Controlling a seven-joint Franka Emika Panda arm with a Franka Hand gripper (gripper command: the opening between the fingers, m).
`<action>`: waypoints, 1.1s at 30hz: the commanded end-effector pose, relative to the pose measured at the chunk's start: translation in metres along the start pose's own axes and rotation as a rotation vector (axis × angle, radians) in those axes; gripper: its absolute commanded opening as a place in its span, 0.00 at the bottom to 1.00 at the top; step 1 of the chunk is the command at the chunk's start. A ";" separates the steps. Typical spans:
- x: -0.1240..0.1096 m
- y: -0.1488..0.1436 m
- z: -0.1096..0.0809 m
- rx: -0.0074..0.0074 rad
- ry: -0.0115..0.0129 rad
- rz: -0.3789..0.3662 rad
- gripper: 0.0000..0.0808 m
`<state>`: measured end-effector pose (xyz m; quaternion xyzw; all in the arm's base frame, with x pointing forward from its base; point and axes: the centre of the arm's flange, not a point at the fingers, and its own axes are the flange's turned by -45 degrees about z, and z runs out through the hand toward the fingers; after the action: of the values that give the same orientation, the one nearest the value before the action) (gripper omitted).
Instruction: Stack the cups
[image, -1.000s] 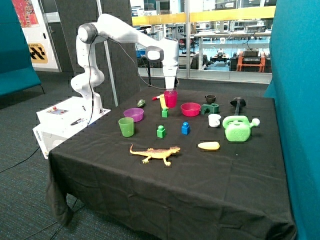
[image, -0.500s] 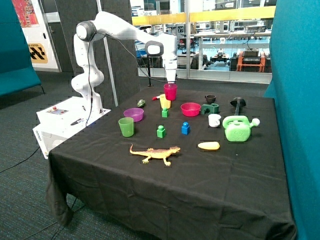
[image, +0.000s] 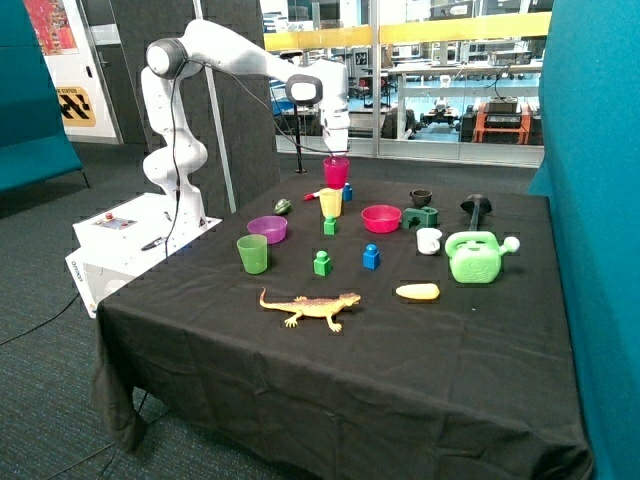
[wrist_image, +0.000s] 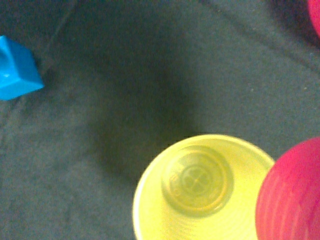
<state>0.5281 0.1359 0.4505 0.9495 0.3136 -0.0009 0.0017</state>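
The tool (image: 336, 154) grips the magenta cup (image: 336, 172) by its rim, lifted just above the upright yellow cup (image: 330, 202); the green cup (image: 252, 254) stands apart, nearer left

The outside camera stands off the table's (image: 300, 400) front corner, looking slightly down across the whole black cloth toward the Franka arm (image: 240, 60) and glass wall. The wrist camera looks straight down, close above the cloth. Both views share the yellow cup (image: 331, 203) (wrist_image: 200, 187) and the magenta cup (image: 336, 172) (wrist_image: 292, 195).
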 end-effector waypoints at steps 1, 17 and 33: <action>-0.011 -0.022 -0.004 0.0027 0.0028 -0.031 0.00; -0.030 -0.048 -0.001 0.0027 0.0028 -0.057 0.00; -0.029 -0.047 0.011 0.0027 0.0028 -0.070 0.00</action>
<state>0.4757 0.1547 0.4445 0.9399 0.3416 -0.0002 0.0002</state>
